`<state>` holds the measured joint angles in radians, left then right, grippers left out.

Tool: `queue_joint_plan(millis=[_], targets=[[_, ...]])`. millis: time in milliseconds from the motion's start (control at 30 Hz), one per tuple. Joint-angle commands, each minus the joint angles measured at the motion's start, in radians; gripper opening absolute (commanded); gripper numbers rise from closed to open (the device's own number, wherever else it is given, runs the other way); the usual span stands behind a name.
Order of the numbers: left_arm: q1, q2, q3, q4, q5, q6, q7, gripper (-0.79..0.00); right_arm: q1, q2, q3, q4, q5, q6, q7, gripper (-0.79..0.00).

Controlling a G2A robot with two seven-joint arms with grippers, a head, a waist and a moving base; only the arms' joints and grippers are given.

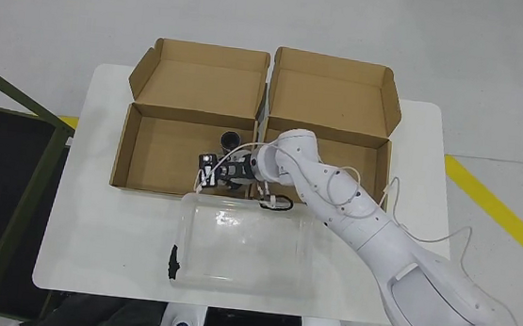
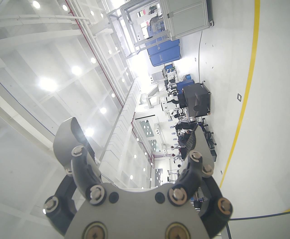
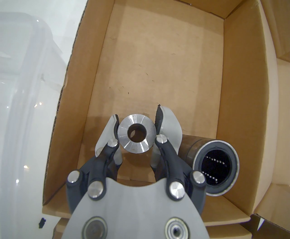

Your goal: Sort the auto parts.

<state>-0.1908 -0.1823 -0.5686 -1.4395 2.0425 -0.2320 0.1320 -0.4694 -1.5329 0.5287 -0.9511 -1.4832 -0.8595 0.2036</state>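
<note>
My right gripper (image 3: 137,115) is inside the left cardboard box (image 3: 158,56), partly open around a silver metal ring with a round bore (image 3: 136,134); its fingers are at the ring's two sides. Beside it a dark linear bearing cylinder (image 3: 213,163) stands upright on the box floor against the side wall. From above, the right gripper (image 1: 211,171) sits over the left box (image 1: 163,149) near its front wall, with the dark cylinder (image 1: 229,141) just behind it. My left gripper (image 2: 134,125) points across the hall, tilted slightly up, open and holding nothing.
A second open cardboard box (image 1: 327,122) stands to the right of the first. A clear plastic bin (image 1: 244,247) sits in front of both boxes, with a small black piece (image 1: 173,263) at its left edge. A small black-and-white cable loop hangs from my right arm by the right box's front wall.
</note>
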Motion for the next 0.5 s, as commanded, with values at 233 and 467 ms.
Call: queue_joint_plan(millis=[233,467], targets=[[0.000,0.000,0.000,0.000,0.000,0.000,0.000,0.000,0.001,0.001,0.029,-0.021,0.008,-0.006,-0.016,-0.453],[0.000,0.000,0.000,0.000,0.000,0.000,0.000,0.000,-0.019,0.016,0.085,-0.083,0.047,-0.008,-0.035,-0.449]])
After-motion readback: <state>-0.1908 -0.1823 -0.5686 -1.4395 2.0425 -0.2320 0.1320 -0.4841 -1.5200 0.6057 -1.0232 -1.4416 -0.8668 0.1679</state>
